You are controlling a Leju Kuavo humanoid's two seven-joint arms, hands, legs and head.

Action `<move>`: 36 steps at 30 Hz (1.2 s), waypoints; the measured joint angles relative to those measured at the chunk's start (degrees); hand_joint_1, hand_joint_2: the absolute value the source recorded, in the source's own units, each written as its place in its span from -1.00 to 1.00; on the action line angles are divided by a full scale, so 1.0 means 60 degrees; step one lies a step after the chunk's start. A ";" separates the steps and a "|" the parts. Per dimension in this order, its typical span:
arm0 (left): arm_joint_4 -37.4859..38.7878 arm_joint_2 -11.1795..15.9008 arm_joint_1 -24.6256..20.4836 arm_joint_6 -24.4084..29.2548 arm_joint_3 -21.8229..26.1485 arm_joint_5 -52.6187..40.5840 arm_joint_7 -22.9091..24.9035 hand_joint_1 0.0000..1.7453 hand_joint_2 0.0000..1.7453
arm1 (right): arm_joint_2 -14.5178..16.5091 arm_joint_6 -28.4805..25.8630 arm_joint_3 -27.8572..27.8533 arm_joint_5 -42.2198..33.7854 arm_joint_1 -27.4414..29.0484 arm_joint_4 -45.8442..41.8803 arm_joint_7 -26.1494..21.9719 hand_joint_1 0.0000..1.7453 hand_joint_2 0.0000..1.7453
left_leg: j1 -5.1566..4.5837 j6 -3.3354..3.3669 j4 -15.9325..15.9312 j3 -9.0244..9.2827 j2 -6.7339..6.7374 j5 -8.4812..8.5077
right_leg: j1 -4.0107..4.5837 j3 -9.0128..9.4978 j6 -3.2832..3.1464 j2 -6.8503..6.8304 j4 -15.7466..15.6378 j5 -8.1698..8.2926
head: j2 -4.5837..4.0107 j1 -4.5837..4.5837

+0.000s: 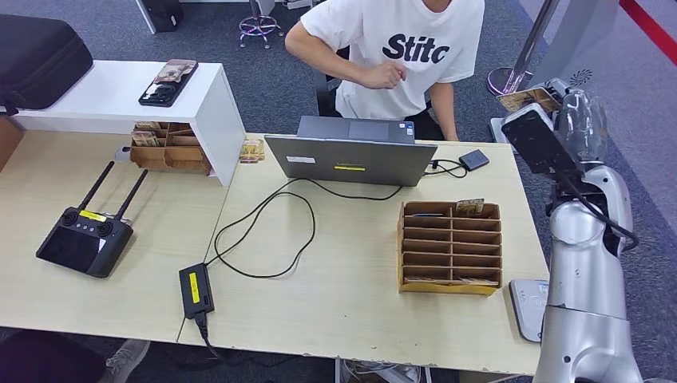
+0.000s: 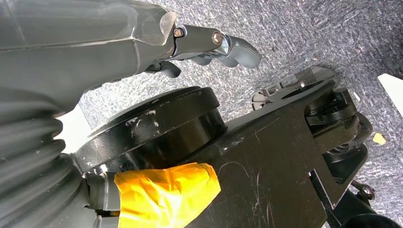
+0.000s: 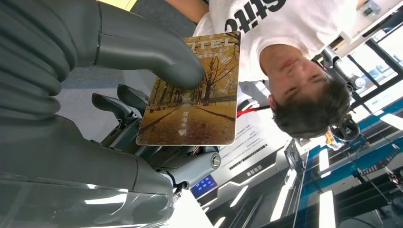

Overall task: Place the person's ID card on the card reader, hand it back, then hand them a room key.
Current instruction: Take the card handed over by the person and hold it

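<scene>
In the head view, the right arm is rising at the right side of the counter (image 1: 359,319), and the right hand (image 1: 559,112) is standing high beside the counter's far right corner, holding a room key card (image 1: 523,99) of which a brown edge is showing behind the black camera at the wrist. A person in a white shirt (image 1: 399,40) is sitting behind the far side of the counter, with one arm bent in front of the chest, well apart from the card. An open grey laptop (image 1: 351,155) is standing in front of the person, and a black cable is running from it across the counter to a black power adapter (image 1: 196,290) near the front edge. A brown cardboard organizer (image 1: 451,247) with many compartments is lying right of the middle, with one card (image 1: 470,207) standing in a far compartment. A grey card reader (image 1: 528,307) is lying at the front right corner, partly hidden by the arm. A black remote controller (image 1: 84,239) with two antennas is lying on the left. In the left wrist view, the left hand (image 2: 214,47) is hanging above a grey carpet floor (image 2: 309,33); its fingers (image 2: 237,50) are a little curled and grasping nothing. In the right wrist view, the thick thumb (image 3: 157,52) is pressing the room key card (image 3: 190,95), printed with yellow autumn trees, against the darker fingers (image 3: 119,102) behind it, so the right hand (image 3: 142,95) is grasping it firmly, and the person's shirt (image 3: 266,28) is showing beyond the card.
</scene>
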 joint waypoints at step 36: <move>0.0000 -0.0037 0.0084 0.0224 0.0000 0.1067 0.0017 -1.00 1.00 | 0.0308 0.0642 -0.3443 -0.3678 0.4232 -0.1603 -0.1437 1.00 1.00 | -0.0002 0.0007 0.0000 -0.0006 -0.0016 -0.0012 | -0.0001 0.0002 0.0009 -0.0017 -0.0012 -0.0012 | 0.0000 0.0000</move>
